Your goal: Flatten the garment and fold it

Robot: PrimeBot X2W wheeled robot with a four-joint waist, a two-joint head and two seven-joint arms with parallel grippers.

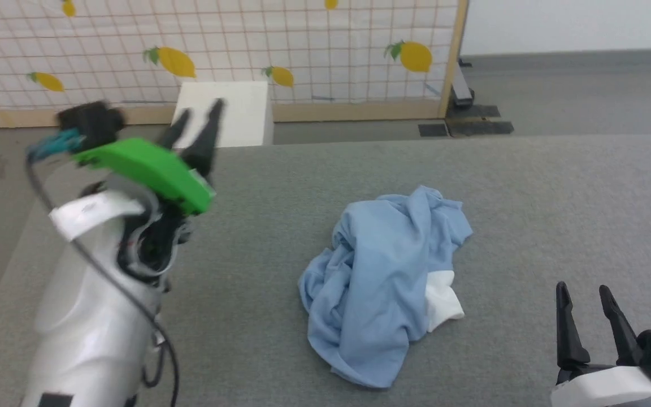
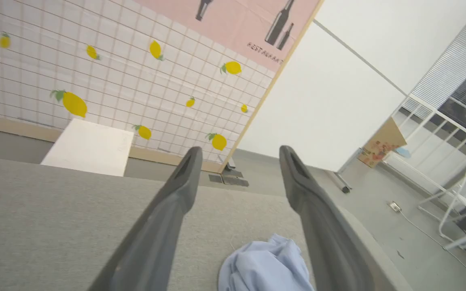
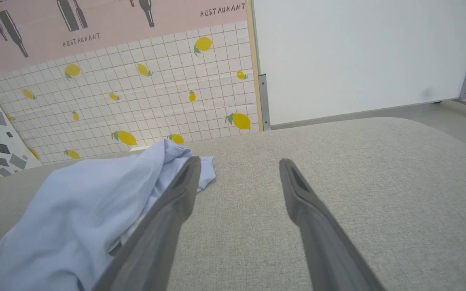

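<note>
Jaws on both sides stand spread and empty, the left pair raised well apart from the garment [image 1: 385, 282], which lies crumpled on the bench [image 1: 529, 186]. Pinching into that heap would likely catch several layers, lifting a bundle instead of spreading it.

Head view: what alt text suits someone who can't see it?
A crumpled light blue garment lies heaped on a grey fabric surface, a white patch at its edge. The left gripper is raised at the left, open and empty; the right gripper sits open at lower right, clear of the cloth.
</note>
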